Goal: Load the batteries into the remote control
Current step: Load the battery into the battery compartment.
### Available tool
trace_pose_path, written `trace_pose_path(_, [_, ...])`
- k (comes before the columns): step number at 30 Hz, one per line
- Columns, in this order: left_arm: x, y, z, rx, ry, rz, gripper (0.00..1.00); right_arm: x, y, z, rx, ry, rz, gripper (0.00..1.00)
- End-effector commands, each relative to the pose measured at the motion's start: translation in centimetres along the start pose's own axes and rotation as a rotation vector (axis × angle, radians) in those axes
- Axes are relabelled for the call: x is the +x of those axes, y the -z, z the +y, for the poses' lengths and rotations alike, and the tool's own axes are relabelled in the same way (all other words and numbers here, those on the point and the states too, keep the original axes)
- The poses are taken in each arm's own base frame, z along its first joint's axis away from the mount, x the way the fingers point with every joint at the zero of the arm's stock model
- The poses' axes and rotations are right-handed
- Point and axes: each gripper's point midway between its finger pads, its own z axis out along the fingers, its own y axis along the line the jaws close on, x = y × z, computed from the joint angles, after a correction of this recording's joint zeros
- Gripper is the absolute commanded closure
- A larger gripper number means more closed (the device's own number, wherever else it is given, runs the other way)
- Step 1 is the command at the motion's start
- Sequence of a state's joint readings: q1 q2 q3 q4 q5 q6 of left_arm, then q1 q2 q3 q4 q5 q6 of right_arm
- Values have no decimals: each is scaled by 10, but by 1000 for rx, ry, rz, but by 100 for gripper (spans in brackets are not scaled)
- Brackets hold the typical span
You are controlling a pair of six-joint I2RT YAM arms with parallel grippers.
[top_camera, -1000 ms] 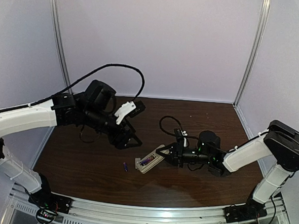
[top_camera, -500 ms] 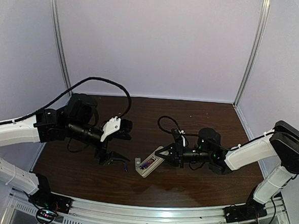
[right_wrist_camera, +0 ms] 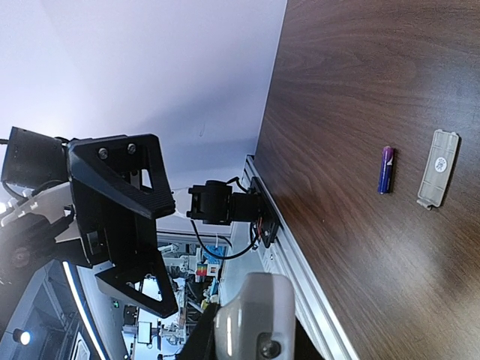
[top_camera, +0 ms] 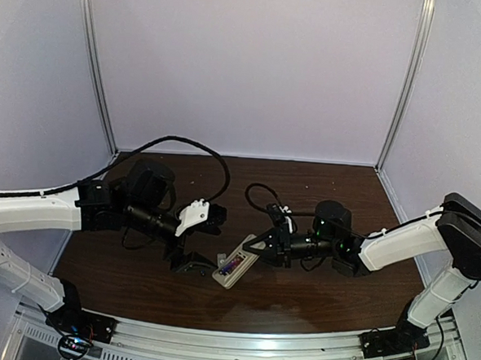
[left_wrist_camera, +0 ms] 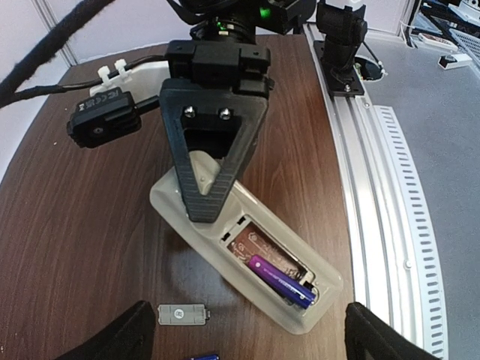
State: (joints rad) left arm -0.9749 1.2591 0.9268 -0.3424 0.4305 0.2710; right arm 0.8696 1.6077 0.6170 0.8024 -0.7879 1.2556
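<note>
Found the remote control [left_wrist_camera: 196,231] held back-up above the table [left_wrist_camera: 67,225], roughly mid-table between the two arms. Had the right gripper [top_camera: 254,247] pinched down narrow on the end away from the battery recess, one black finger [left_wrist_camera: 201,187] pressed flat on the beige back, so definitely gripping it. Saw the left gripper [left_wrist_camera: 244,343] hanging over the table by the recess end, jaws spread wide, nothing between them. Spotted the first battery [left_wrist_camera: 281,281], purple, sitting in the recess with bare circuit board showing next to it. Caught the second battery [right_wrist_camera: 385,169] loose on the wood just beside the little grey cover [left_wrist_camera: 182,313], not touching it, both near the remote's open end but clear of it.
</note>
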Motion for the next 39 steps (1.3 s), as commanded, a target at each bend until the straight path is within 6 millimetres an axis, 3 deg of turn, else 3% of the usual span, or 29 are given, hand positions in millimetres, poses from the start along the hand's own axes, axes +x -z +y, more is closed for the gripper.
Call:
trace_pose_path(1, [-6,-5,-4,23,-28,-31,11,0,-2,26,-61,60,20,100])
trace_pose_path(14, [4,-17,-13,74,-39,2,10,4,-5,35,-84,74,40,100])
trace_pose_path(39, [12,-28,4,-1,6,67,16,8,-11,39,-88,83,55,100])
